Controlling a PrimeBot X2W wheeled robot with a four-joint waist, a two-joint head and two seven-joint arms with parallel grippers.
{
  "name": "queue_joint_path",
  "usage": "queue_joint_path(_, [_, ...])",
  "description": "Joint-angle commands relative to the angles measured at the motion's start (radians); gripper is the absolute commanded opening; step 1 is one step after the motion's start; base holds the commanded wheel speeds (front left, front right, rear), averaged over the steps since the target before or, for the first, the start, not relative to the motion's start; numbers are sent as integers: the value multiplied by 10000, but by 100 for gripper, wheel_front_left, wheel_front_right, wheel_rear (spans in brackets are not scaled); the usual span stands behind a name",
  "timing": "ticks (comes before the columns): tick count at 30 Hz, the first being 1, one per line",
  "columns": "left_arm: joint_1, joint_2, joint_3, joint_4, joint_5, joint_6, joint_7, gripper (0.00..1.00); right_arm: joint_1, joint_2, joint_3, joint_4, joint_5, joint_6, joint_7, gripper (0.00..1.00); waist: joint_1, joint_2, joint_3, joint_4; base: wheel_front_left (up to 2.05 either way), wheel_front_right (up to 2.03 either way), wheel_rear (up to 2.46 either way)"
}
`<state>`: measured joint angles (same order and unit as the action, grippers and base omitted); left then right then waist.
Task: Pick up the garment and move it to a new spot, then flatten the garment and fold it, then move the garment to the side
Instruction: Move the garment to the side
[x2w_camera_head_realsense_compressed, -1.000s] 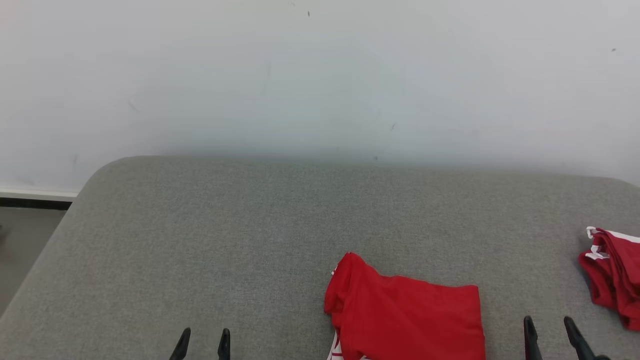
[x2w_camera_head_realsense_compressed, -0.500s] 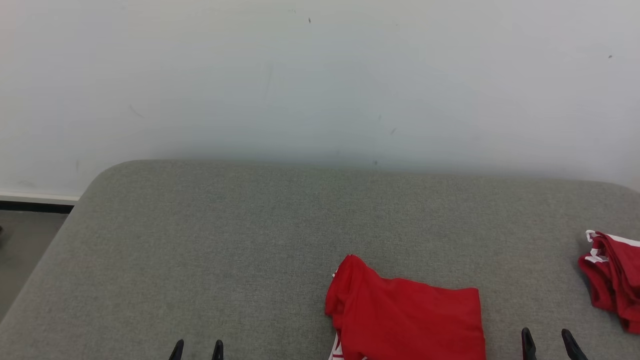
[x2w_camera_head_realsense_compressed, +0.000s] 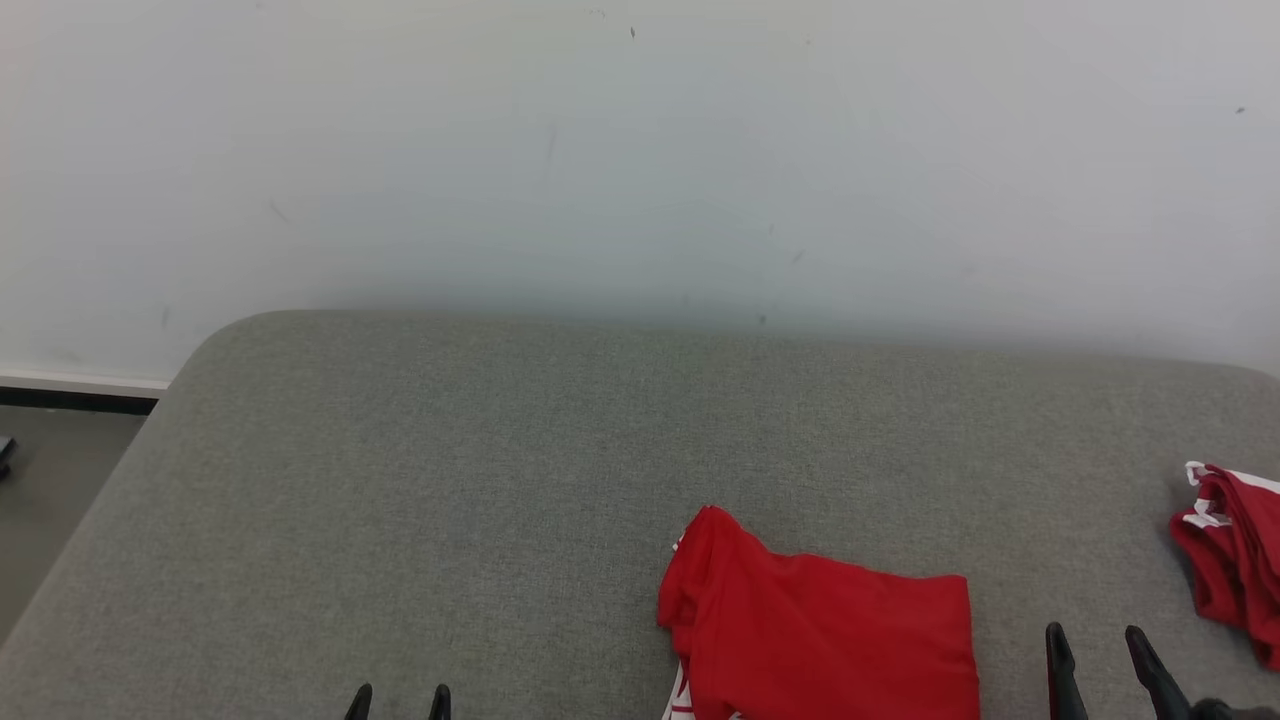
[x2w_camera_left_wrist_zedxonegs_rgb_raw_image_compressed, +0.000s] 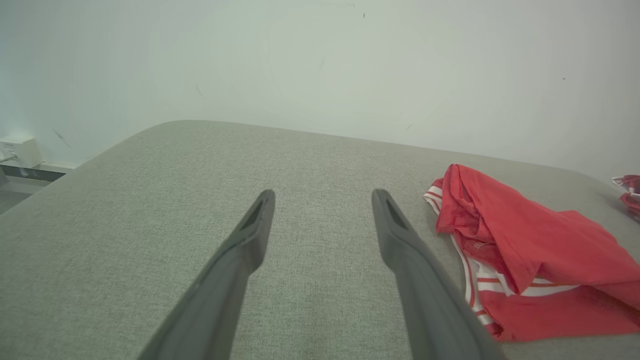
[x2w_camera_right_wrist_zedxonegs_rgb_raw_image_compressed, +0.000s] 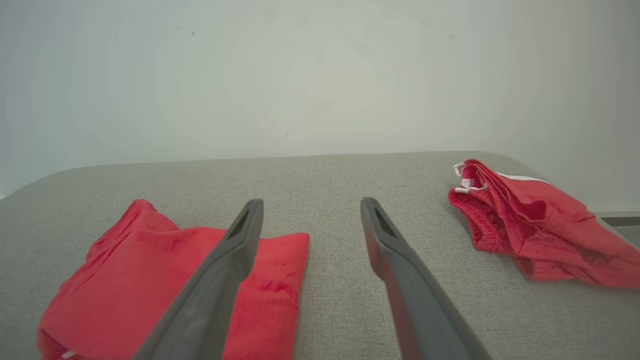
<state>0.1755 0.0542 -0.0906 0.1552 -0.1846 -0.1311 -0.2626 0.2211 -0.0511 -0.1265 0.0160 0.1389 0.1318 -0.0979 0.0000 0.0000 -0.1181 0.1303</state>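
Matt red cloth garment (x2w_camera_head_realsense_compressed: 830, 640) on coarse-woven grey upholstery (x2w_camera_head_realsense_compressed: 450, 480).

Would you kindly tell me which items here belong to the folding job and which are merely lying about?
Job: folded red fabric garment; grey upholstered surface; left gripper; right gripper.
Lying about: crumpled red white-trimmed garment, probably; white wall box.

A grey fabric-covered surface (x2w_camera_head_realsense_compressed: 450, 480) with rounded far corners stands against a plain white wall (x2w_camera_head_realsense_compressed: 640, 150). To its left, a dark skirting strip (x2w_camera_head_realsense_compressed: 75, 400) meets grey floor (x2w_camera_head_realsense_compressed: 50, 480), with a small white wall box (x2w_camera_left_wrist_zedxonegs_rgb_raw_image_compressed: 17, 150) nearby.
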Motion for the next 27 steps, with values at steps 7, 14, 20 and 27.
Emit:
queue_joint_path(7, [-124,-22,-57,-58,-47,13,-26,100,-931,8,-152,78,859,-27,2932,100,0,0,205,57,0,0,0])
queue_joint_path(14, [-377,-29,-344,-9,-136,13,-24,100,-2245,8,-434,401,370,-27,7164,100,0,0,507,558,0,0,0])
queue_joint_path(20, [-526,-36,-559,-45,-158,13,-24,100,-2563,5,-765,1106,219,-27,8154,100,0,0,869,987,0,0,0])
queue_joint_path(27, [-826,-37,-649,-76,-274,13,-24,100,-2890,4,-1085,1873,392,-27,8781,100,0,0,1484,1283,0,0,0])
